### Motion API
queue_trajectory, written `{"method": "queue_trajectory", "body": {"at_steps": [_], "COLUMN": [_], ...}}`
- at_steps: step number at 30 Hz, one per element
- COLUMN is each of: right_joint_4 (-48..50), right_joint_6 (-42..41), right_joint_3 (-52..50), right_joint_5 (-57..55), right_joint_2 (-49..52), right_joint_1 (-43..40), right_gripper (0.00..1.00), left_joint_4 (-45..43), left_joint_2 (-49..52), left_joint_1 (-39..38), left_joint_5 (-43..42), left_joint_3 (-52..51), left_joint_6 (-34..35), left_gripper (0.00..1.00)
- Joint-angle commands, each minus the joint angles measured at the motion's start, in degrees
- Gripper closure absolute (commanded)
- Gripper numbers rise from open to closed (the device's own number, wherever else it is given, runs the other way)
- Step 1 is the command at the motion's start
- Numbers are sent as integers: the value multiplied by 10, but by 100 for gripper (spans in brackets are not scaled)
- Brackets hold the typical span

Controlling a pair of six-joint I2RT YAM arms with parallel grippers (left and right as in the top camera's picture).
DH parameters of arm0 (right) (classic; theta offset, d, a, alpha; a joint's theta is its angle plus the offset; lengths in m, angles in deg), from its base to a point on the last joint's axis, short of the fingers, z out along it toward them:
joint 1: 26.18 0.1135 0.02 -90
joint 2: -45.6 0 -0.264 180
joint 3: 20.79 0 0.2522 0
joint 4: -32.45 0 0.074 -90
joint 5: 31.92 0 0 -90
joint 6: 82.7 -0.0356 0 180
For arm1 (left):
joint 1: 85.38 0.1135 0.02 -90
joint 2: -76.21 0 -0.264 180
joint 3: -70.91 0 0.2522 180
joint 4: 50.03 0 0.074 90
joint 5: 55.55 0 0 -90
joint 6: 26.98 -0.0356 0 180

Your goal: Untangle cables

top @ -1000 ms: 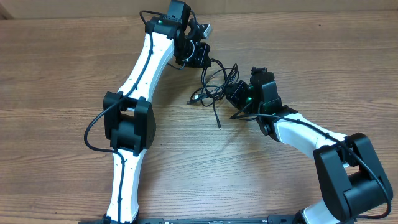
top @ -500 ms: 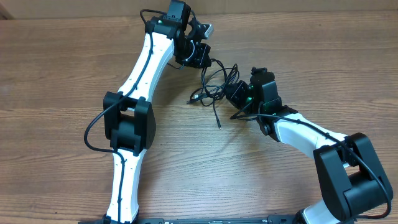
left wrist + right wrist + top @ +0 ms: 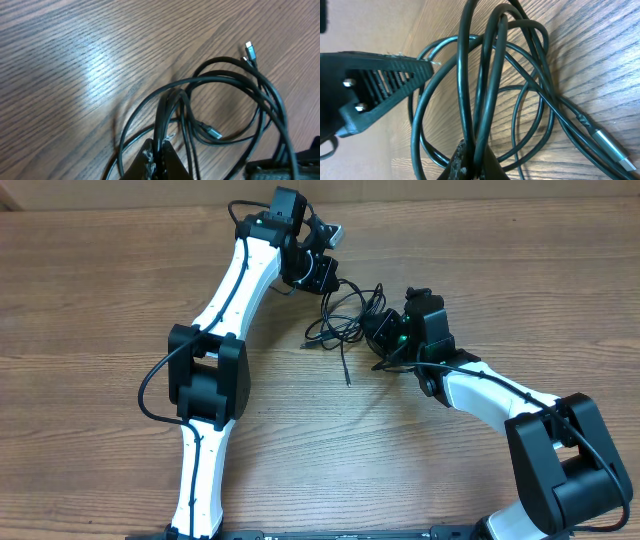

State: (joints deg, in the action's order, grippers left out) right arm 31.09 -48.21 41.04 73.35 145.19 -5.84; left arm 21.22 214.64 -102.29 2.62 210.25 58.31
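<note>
cables [image 3: 345,322] hang in one knotted bundle over the bench [image 3: 90,290], just 12 o'clock of centre overhead; left fingers [image 3: 172,167] pinched together on several strands at the bundle's 11 o'clock; right fingers [image 3: 487,170] clamped on strands at its 3 o'clock; one loose end [image 3: 347,375] trails toward 6 o'clock

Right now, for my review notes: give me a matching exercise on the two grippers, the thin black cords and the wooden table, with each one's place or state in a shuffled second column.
Things
1. left gripper
2. right gripper
3. tangle of thin black cables
4. brown wooden table

Places or states
A. loops between the two grippers
B. shut on cords at the tangle's right side
C. lies under everything
D. shut on cords at the tangle's far left side

Pairs: 1-D, 2-B, 3-A, 4-C
</note>
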Motion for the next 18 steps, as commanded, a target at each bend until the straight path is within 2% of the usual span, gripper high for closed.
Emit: {"method": "queue_trajectory", "body": {"at_steps": [1, 11, 18], "right_joint_4": [3, 23, 44], "right_joint_6": [-3, -16, -57], "right_joint_3": [-1, -1, 0], "right_joint_5": [5, 44, 100], "right_joint_2": [-5, -5, -13], "right_joint_1": [-2, -2, -2], "right_gripper": [96, 96, 96], "left_joint_4": [-11, -17, -17], "left_joint_2": [-4, -4, -4], "left_joint_1": [-5, -5, -5], "left_joint_5": [7, 69, 68], "left_joint_3": [-19, -22, -22], "left_joint_6": [-13, 26, 25], "left_gripper": [96, 96, 96]}}
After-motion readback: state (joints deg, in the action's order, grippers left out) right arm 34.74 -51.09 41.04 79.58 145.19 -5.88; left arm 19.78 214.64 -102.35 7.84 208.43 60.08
